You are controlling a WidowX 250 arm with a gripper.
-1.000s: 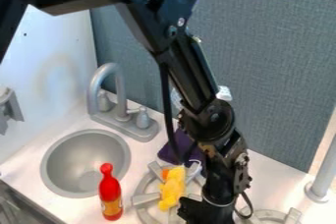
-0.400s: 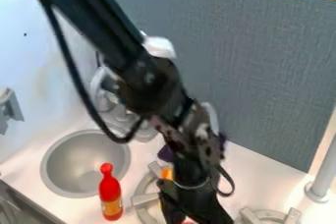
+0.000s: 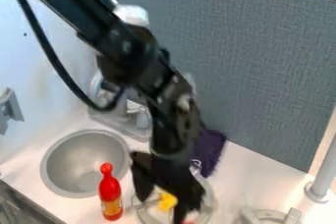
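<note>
With its two fingers spread apart and pointing down, the gripper [image 3: 162, 211] hangs over the left burner [image 3: 140, 212], near the counter's front edge. The yellow toy [image 3: 167, 202] shows in the gap between them, on the burner; whether either finger touches it, I cannot tell. Just behind the gripper, at the counter's back edge, a purple cloth [image 3: 210, 150] lies against the grey panel [image 3: 263, 70]. Toward the front-left corner, a red bottle [image 3: 109, 191] stands upright beside the sink [image 3: 85, 163]; the faucet [image 3: 141, 122] rises near the back-left corner.
</note>
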